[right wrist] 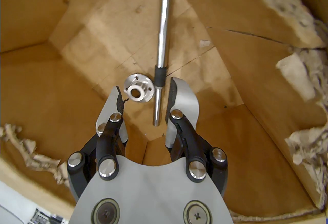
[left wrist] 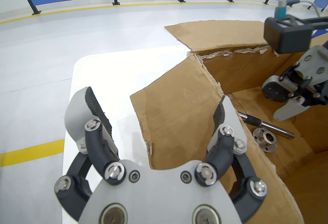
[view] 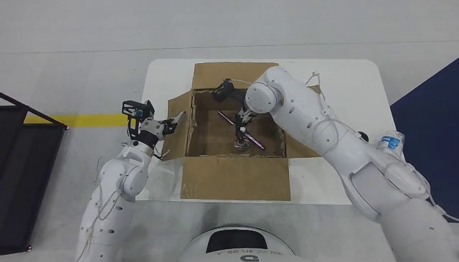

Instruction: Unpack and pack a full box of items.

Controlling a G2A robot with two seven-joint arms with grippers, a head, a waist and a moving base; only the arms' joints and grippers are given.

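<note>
- Your right gripper (right wrist: 146,85) is down inside the cardboard box (right wrist: 64,112), pointing at its floor. The fingers stand partly apart and hold nothing.
- Seen from the right wrist, a round metal flange (right wrist: 139,91) and the near end of a metal rod (right wrist: 162,37) show in the gap between those fingers. You cannot tell from here whether either pad touches them.
- The flange lies flat on the box floor with its bore facing up. It is just beside the rod, level with the dark band that wraps the rod.
- The rod lies flat too, and its far end points away from the gripper across the floor.
- From above, the right gripper (view: 242,134) sits near the middle of the open box (view: 237,179), with the rod (view: 257,143) running at a slant under it.
- Your left gripper (left wrist: 156,94) is spread wide and holds nothing. It hovers at the box's left flap (left wrist: 179,96), which rises between the two fingers. One finger is over the white table (left wrist: 102,71) and the other over the box's rim. Contact with the cardboard cannot be judged.
- Past that flap, the left wrist view shows the rod (left wrist: 266,126) and the flange (left wrist: 265,137) on the box floor, beneath the other arm's gripper.
- The box stands on the table (view: 344,82) with all four flaps folded outward, and its inner edges are torn and ragged.
- A clear bottle (view: 391,143) stands at the table's right edge, well apart from the box.
</note>
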